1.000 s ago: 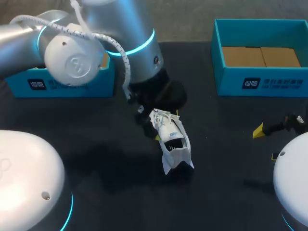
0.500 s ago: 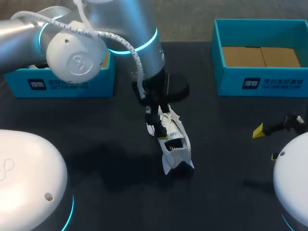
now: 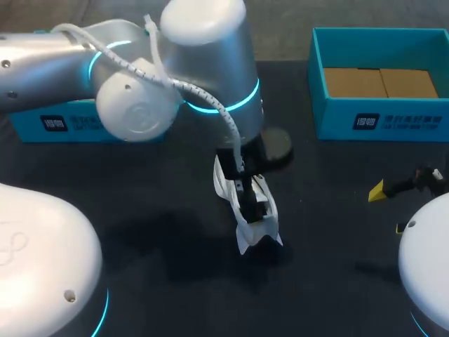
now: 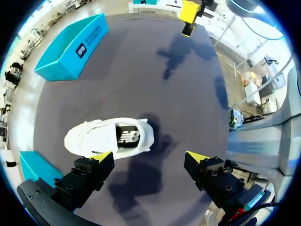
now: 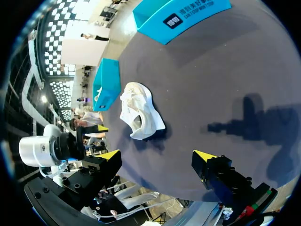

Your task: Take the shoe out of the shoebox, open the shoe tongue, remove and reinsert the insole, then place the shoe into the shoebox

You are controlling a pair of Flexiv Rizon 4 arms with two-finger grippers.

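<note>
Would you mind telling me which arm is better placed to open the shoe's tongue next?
Left, probably. The left gripper hangs open close over the white shoe, while the right gripper waits open, far from it.

The shoe has a white upper of soft-looking cloth and a smooth black lining, the desk is matt dark grey, the shoebox at two o'clock is smooth teal card with a plain brown cardboard floor, and the left arm has a glossy silver-white shell.
</note>
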